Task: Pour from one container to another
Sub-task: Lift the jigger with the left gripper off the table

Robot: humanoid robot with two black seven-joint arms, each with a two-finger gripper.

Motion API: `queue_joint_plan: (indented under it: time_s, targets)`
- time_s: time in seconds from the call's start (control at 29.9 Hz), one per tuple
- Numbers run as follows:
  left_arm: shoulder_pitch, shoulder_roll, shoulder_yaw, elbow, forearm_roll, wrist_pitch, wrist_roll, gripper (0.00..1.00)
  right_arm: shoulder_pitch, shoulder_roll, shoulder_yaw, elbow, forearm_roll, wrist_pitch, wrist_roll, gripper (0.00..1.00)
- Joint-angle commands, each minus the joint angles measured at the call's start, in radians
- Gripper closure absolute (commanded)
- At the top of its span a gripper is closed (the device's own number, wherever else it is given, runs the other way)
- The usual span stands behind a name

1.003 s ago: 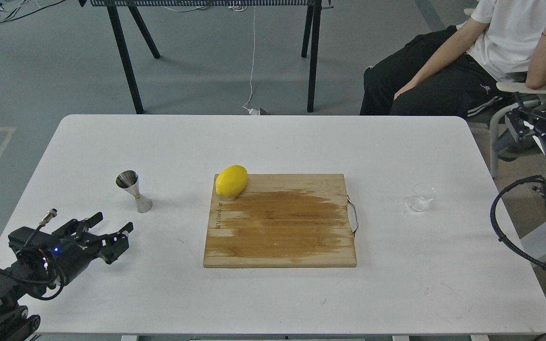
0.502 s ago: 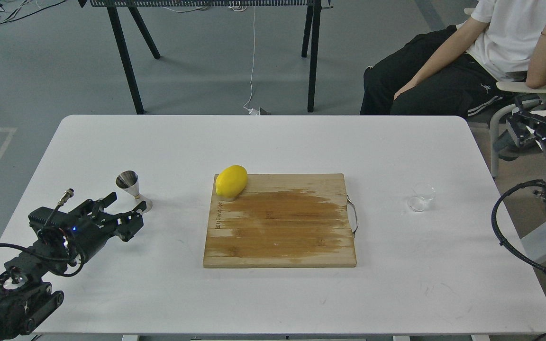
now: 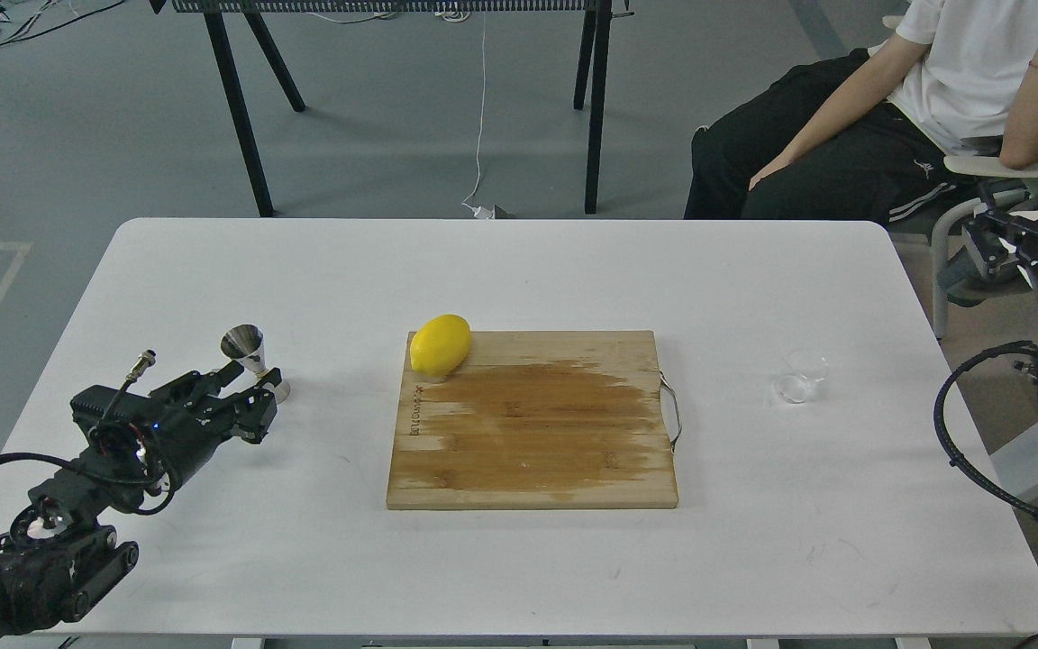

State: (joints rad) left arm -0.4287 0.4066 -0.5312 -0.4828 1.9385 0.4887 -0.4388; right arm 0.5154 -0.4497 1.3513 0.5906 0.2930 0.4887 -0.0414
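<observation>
The steel jigger (image 3: 247, 349) stands upright on the left part of the white table (image 3: 519, 270). My left gripper (image 3: 253, 389) is open right in front of it, its fingertips (image 3: 268, 380) overlapping the jigger's lower cone; I cannot tell whether they touch. The clear cup (image 3: 799, 377) stands by itself on the right side of the table, with nothing holding it. My right gripper (image 3: 978, 243) hovers beyond the table's right edge, far from the cup, dark and hard to read.
A wooden cutting board (image 3: 532, 424) with a metal handle lies mid-table, a yellow lemon (image 3: 440, 345) on its far left corner. A seated person (image 3: 888, 117) is at the back right, close to my right arm.
My left gripper has advanced forward and right, from well short of the jigger up to its base. The right arm shifted slightly. Cup, lemon and board stayed put.
</observation>
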Motion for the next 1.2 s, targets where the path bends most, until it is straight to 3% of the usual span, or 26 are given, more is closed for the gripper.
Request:
queue_joint_plan:
  time_s: [0.0,0.3,0.53,0.7,1.04,1.17]
  targets:
    - [-0.007,-0.002,-0.001,0.010,-0.003,0.000,-0.001,0.46,0.000,0.000,0.003,0.000,0.000,0.000,0.000,0.00]
    - [-0.013,-0.031,-0.004,0.010,-0.006,0.000,0.000,0.49,0.000,-0.001,0.005,-0.002,0.000,0.000,0.000,0.00]
    - [-0.030,-0.031,0.005,0.018,-0.004,0.000,-0.001,0.77,0.000,-0.001,0.005,-0.002,0.000,0.000,-0.003,0.00]
    - [-0.031,-0.031,0.004,0.018,-0.006,0.000,-0.003,0.87,0.000,0.000,0.005,-0.002,0.000,0.000,-0.003,0.00]
    - [-0.116,0.023,0.008,-0.005,0.008,0.000,-0.018,0.88,-0.001,-0.013,0.006,-0.002,0.000,0.000,-0.003,0.00]
    - [-0.214,0.028,0.086,-0.062,0.074,0.000,-0.050,0.88,-0.003,-0.020,0.008,0.000,0.000,0.000,-0.002,0.00]
